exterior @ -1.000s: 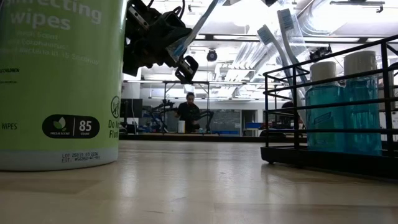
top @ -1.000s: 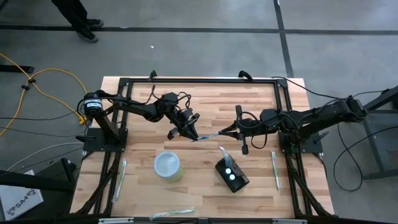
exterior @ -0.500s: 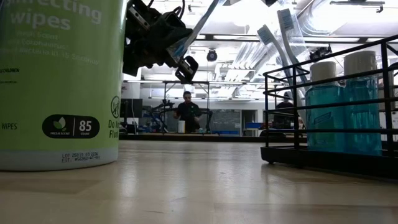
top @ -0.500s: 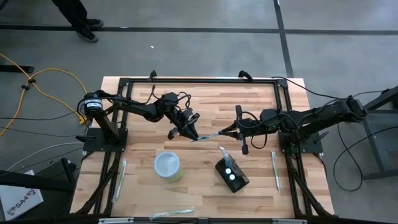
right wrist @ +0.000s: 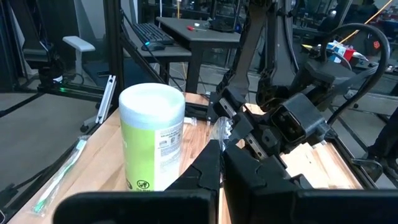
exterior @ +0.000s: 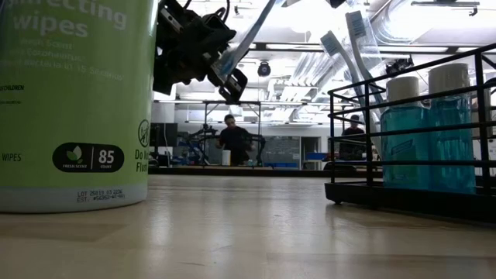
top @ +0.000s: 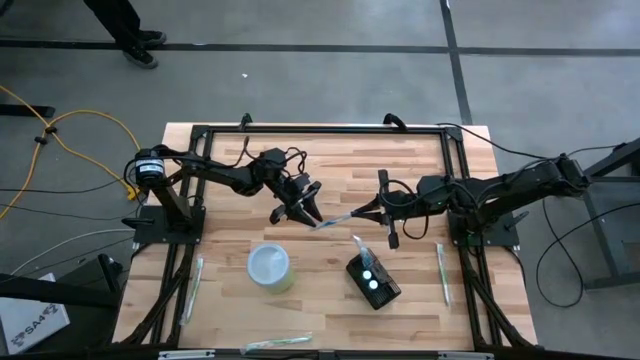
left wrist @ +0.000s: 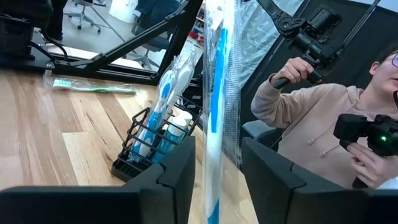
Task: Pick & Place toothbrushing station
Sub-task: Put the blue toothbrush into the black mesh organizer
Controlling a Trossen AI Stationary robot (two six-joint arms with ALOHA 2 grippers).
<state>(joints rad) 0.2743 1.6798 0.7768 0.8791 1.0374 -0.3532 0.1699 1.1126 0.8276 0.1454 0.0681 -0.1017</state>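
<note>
Toothbrushing station (top: 373, 281): a small black wire-sided holder on the wooden table (top: 228, 180), standing below and slightly aside of the two grippers, with bare wood on all sides of it. It carries two blue bottles with pale caps and upright packaged brushes; in the low view its far side is cut off by the picture's edge (exterior: 411, 132). Wipes canister (top: 269, 266): green with a white lid, near the station and apart from it, just below the left gripper. Left gripper (top: 309, 212): above mid-table, jaws parted, a packaged toothbrush (left wrist: 214, 118) passing through the gap between them; whether the fingers touch the wrapper cannot be told. Right gripper (top: 356, 215): facing the left one from just across, jaws clenched on the toothbrush's other end. More wrapped brushes (top: 442, 274) lie near the table's side edges. A person (left wrist: 323, 143) sits beyond the table edge.
</note>
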